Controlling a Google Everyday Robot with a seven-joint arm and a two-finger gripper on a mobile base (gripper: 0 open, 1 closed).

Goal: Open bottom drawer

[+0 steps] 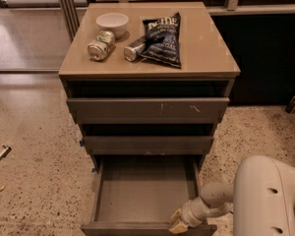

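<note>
The bottom drawer (142,193) is pulled far out of the cabinet. Its shallow grey tray shows and holds nothing. Its dark front edge (137,228) runs along the bottom of the view. My gripper (178,222) is at the drawer's front right corner, at the front edge, with tan fingertips (179,226) against it. My white arm (265,195) comes in from the lower right.
Above are the mid-sized grey front (147,144) and the largest front with pale scratches (147,110). On the tan top (206,53) stand a white bowl (112,22), two cans (100,45) (135,48) and a dark chip bag (162,38). Speckled floor lies on both sides.
</note>
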